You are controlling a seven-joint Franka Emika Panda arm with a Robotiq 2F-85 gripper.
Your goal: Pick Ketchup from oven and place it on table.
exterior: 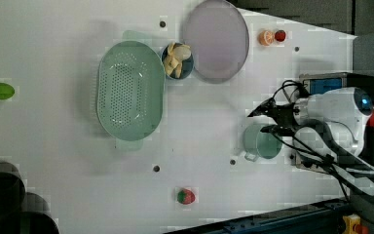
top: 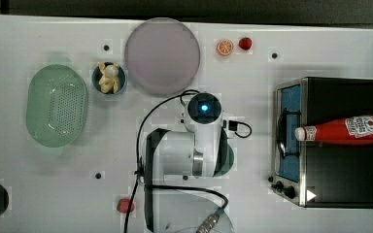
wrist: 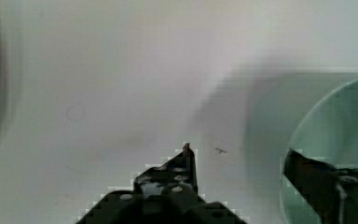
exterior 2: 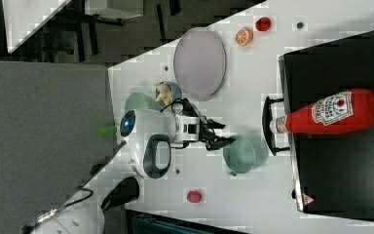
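Nothing of the job is done yet, as far as I can judge. The ketchup lies on its side on the black top of the oven, at the right of the top view, white cap pointing toward the oven's glass front. It is on the oven, not inside it, and nothing touches it.

The gripper hangs over the middle of the table, well apart from the bottle. Its 2 fingers stand apart with nothing between them; the wrist view shows the 2 dark tips with bare white tabletop in the gap. Just below and beside them sits a green cup, between the arm and the oven in the right view.

So the whole run is left: reach across to the oven top, close on the bottle, lift it clear and set it down on open table.

Some things I cannot make out. In the left view the arm covers most of the oven, and the bottle shows as a red sliver at the right edge. In the top view the arm's body hides most of the green cup. Whether the oven door is fully shut I cannot tell.
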